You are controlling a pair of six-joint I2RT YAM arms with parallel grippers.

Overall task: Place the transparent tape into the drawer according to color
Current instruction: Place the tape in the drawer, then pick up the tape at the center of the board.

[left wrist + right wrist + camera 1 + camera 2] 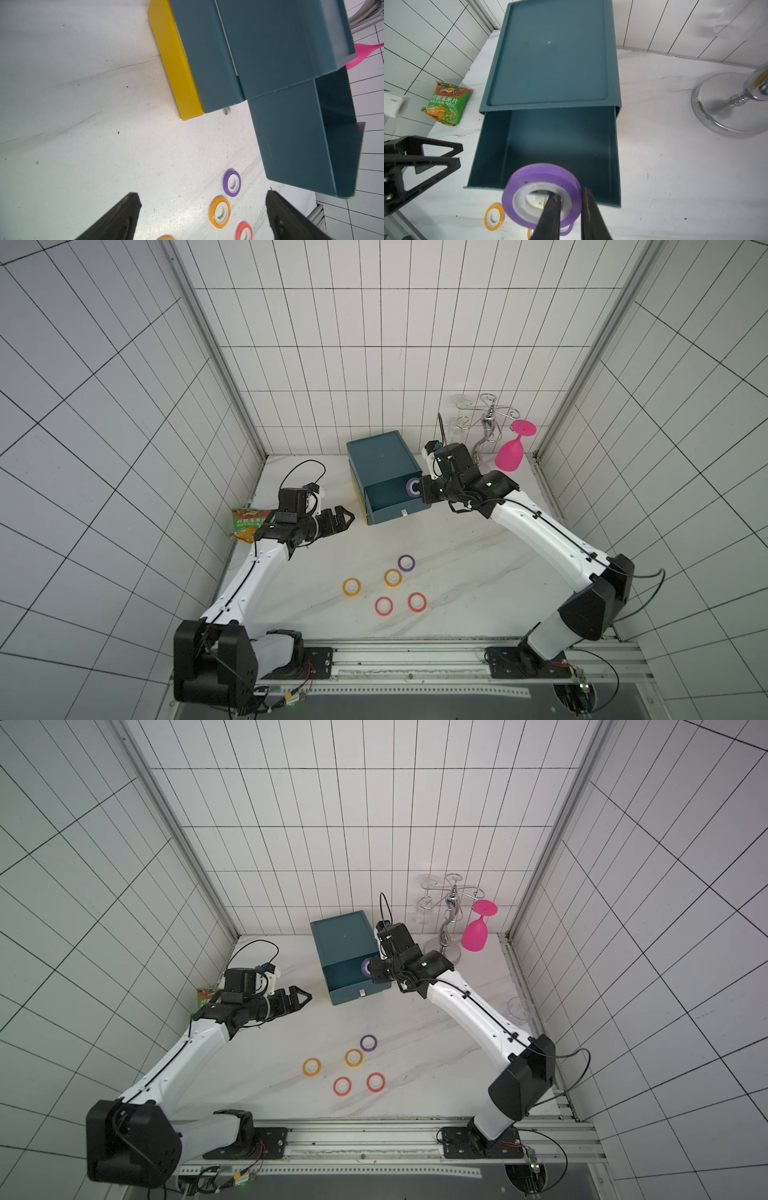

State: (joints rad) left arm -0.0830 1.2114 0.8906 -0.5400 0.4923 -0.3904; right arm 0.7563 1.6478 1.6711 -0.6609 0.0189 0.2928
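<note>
right tool (570,192) clamped on purple roll (542,174) at open drawer (550,143) | left tool (345,517) apart | to do: five rolls (392,578) before drawer

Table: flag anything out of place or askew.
The chest sits skewed on the table, with its top drawer pulled out. A snack bag lies at the left edge and has no part in the sorting. Nothing looks spilled or broken.

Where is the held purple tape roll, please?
In both top views the right gripper holds the purple tape roll over the open drawer, at its right side.
</note>
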